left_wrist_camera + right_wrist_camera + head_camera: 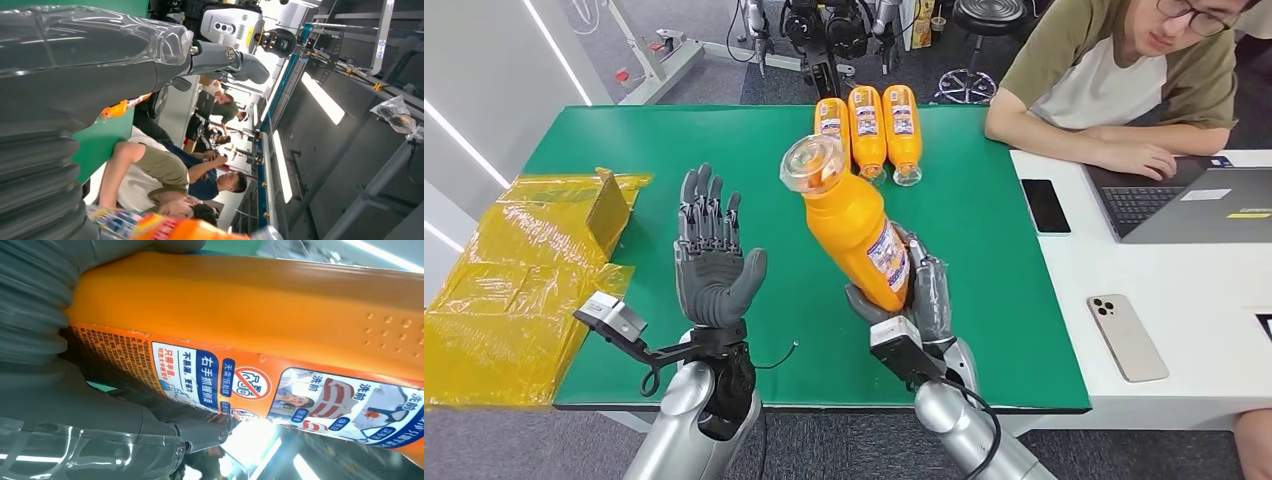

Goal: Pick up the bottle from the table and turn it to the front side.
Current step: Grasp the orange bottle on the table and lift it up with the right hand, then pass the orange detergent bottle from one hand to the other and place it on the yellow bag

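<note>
Nearest, low in the head view: right hand (pixel 921 292) wrapped around the lower body of the orange bottle (pixel 856 225), lifted clear of the green table (pixel 674 140). Thumb (pixel 200 429) pressed against the plain orange side, seen close in the right wrist view. Just to the left, left hand (pixel 714 255) raised, upright, fingers spread, holding nothing, apart from the bottle.

Best way through the turning step, as a judgement: keep the grip firm and low on the body, roll from the wrist rather than the fingers, go slowly so the smooth plastic cannot slip, and bring the free hand in as a support only if the bottle starts to sag.

Long axis tilted, running from the near-right grip up and away to the far-left. Clear cap (pixel 811 163) at the far, upper end, leaning left. Label facing right and slightly near, not yet squarely to the front.

Farther back: three more bottles (pixel 867 127) lying side by side, caps toward the near side. Yellow plastic bags (pixel 514 280) at the left table edge. Far right: a person's forearm (pixel 1074 135) resting by a laptop (pixel 1194 200), two phones (pixel 1045 205) on the white desk.
</note>
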You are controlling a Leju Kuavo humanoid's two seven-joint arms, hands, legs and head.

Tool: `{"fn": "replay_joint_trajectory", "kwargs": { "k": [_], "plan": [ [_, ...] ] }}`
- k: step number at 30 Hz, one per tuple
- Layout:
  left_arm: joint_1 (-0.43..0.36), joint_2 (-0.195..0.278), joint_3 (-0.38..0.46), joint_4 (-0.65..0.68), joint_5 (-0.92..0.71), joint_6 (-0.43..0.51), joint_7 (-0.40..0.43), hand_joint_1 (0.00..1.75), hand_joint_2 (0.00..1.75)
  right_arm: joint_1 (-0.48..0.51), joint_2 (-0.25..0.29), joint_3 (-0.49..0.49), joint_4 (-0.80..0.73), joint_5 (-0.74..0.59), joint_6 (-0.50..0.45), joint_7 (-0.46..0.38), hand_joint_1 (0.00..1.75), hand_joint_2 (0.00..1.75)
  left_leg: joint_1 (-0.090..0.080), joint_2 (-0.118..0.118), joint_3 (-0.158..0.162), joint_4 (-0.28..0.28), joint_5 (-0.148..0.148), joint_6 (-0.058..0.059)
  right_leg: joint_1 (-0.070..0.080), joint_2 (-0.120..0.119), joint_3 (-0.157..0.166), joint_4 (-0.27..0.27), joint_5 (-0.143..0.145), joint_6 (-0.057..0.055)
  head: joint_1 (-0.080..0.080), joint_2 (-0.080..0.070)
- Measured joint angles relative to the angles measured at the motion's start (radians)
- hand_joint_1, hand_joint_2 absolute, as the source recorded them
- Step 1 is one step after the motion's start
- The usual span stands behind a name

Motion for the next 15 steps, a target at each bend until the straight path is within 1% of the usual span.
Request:
{"fn": "replay_joint_trajectory", "kwargs": {
  "k": [3, 6, 12, 15],
  "plan": [
    [-0.002, 0.003, 0.0, 0.0, 0.001, 0.003, -0.008, 0.0, 1.75, -0.012, -0.018, 0.031, 0.012, 0.017, 0.06, 0.062, 1.75, 1.75, 0.0, 0.0, 0.0, 0.0, 0.0, 0.0, 0.0, 0.0, 0.0, 0.0, 0.0, 0.0, 0.0, 0.0],
    [-0.001, 0.009, 0.0, -0.001, -0.001, 0.007, -0.01, 0.0, 1.75, -0.031, -0.028, 0.055, 0.028, 0.041, 0.109, 0.105, 1.75, 1.75, 0.0, 0.0, 0.0, 0.0, 0.0, 0.0, 0.0, 0.0, 0.0, 0.0, 0.0, 0.0, 0.0, 0.0],
    [-0.002, 0.015, 0.0, -0.004, -0.013, -0.001, -0.006, 0.0, 1.75, -0.049, -0.035, 0.079, 0.049, 0.093, 0.175, 0.136, 1.75, 1.75, 0.0, 0.0, 0.0, 0.0, 0.0, 0.0, 0.0, 0.0, 0.0, 0.0, 0.0, 0.0, 0.0, 0.0],
    [-0.007, 0.015, 0.0, -0.003, -0.027, -0.02, 0.005, 0.0, 1.75, -0.052, -0.037, 0.086, 0.05, 0.138, 0.207, 0.131, 1.75, 1.75, 0.0, 0.0, 0.0, 0.0, 0.0, 0.0, 0.0, 0.0, 0.0, 0.0, 0.0, 0.0, 0.0, 0.0]
  ]
}}
